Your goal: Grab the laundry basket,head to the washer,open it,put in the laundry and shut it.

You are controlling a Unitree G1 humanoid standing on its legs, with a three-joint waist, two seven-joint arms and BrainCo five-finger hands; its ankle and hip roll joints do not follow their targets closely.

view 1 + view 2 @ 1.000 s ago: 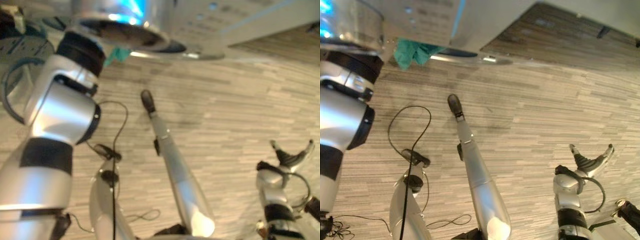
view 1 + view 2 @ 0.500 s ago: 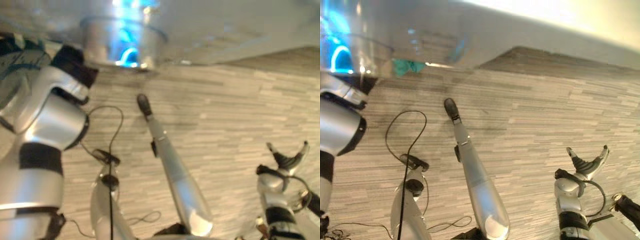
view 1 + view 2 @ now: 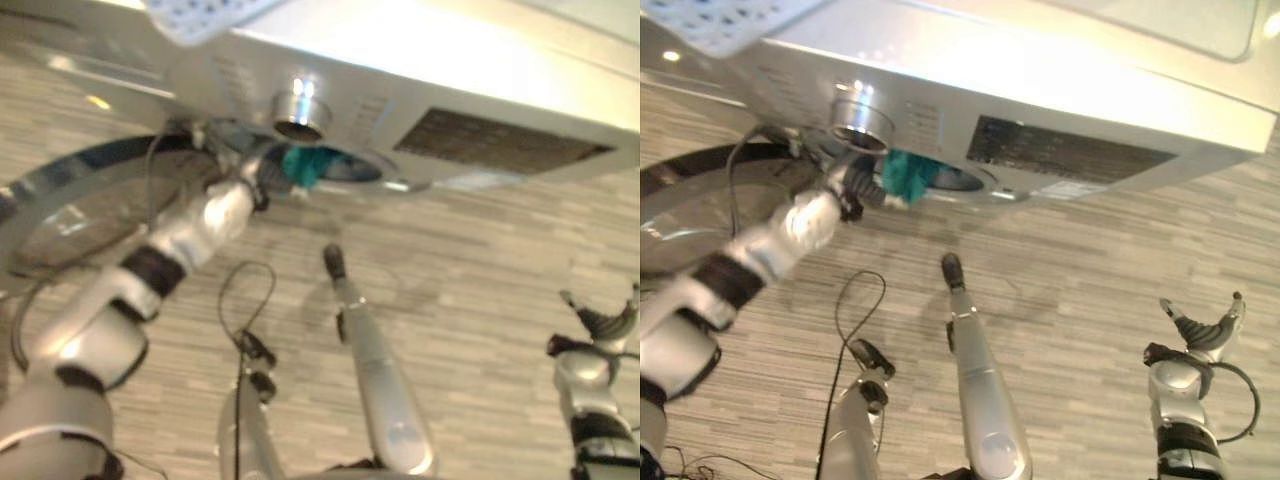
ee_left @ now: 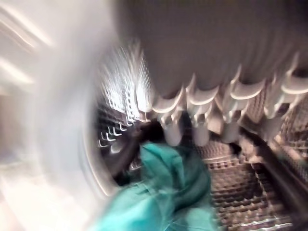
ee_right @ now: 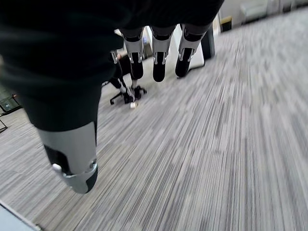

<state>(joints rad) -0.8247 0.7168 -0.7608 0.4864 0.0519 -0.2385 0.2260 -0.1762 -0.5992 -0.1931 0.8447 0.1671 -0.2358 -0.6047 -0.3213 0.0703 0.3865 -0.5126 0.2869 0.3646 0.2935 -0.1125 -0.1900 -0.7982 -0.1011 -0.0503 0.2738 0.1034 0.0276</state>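
Observation:
The silver washer (image 3: 470, 95) stands across the top of the eye views, its round glass door (image 3: 70, 215) swung open to the left. My left arm reaches up to the drum mouth, and my left hand (image 3: 264, 178) is against a teal cloth (image 3: 304, 166) that bulges out of the opening. In the left wrist view its relaxed fingers (image 4: 198, 126) rest on the teal cloth (image 4: 168, 192) just inside the perforated drum (image 4: 240, 192). My right hand (image 3: 1200, 330) hangs low on the right with spread fingers, holding nothing.
A white perforated thing (image 3: 710, 22), probably the laundry basket, juts in at the top left above the washer. A chrome knob (image 3: 300, 110) sits on the washer's panel. Striped carpet (image 3: 480, 290) lies in front. Far off in the right wrist view stands an office chair (image 5: 126, 94).
The camera has tipped up, so more of the washer shows. My left arm has drawn back and its hand is now at the drum mouth on the teal cloth. The right hand has shifted a little.

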